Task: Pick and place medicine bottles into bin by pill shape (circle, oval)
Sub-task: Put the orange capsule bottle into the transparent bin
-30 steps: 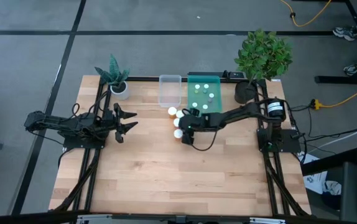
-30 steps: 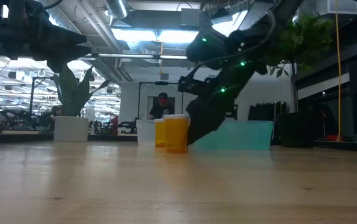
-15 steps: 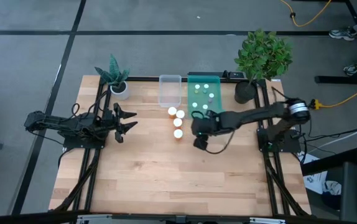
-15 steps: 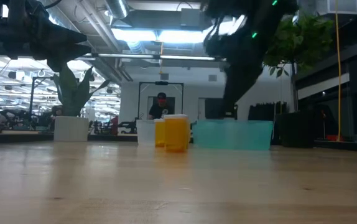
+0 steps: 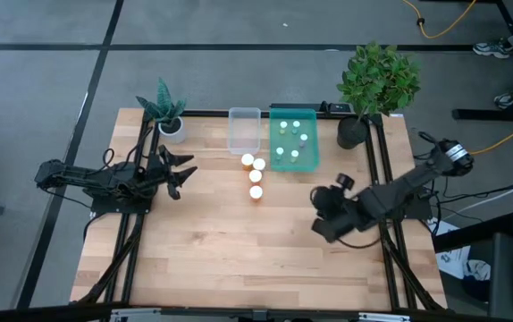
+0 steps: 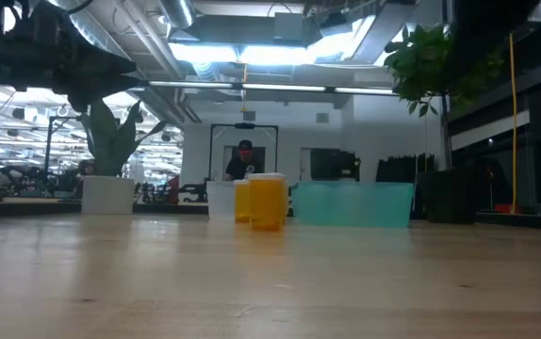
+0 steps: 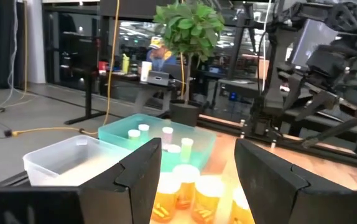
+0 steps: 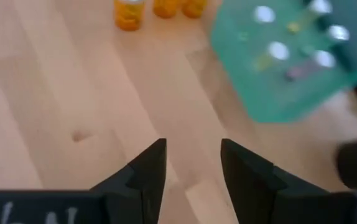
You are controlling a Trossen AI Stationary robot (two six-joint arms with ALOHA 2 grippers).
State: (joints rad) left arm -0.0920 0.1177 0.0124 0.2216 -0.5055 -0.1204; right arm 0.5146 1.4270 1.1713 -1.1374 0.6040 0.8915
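1. Four orange bottles point(image 5: 255, 176) with white caps stand together on the counter point(image 5: 239, 250), just in front of the clear bin point(image 5: 244, 131) and beside the teal bin point(image 5: 292, 139), which already holds several small pale bottles point(image 5: 290, 139).
2. The right tool point(image 5: 321, 215) hangs over bare wood, well apart from the bottles; its fingers stand apart with nothing between them.
3. The left tool point(image 5: 183, 170) hovers near the counter's left side, pointing at the cluster, fingers apart and empty.
4. Risk: the four bottles sit almost touching. A finger sliding between them could probably tip a neighbour or roll it off toward the bins.
5. Risk: the pill shapes cannot be read from these views, so a bottle may land in the wrong bin. The clear bin looks empty, which suggests these belong there, but that is only a guess.
6. Risk: both arms aiming at the same cluster could collide if they reach together.
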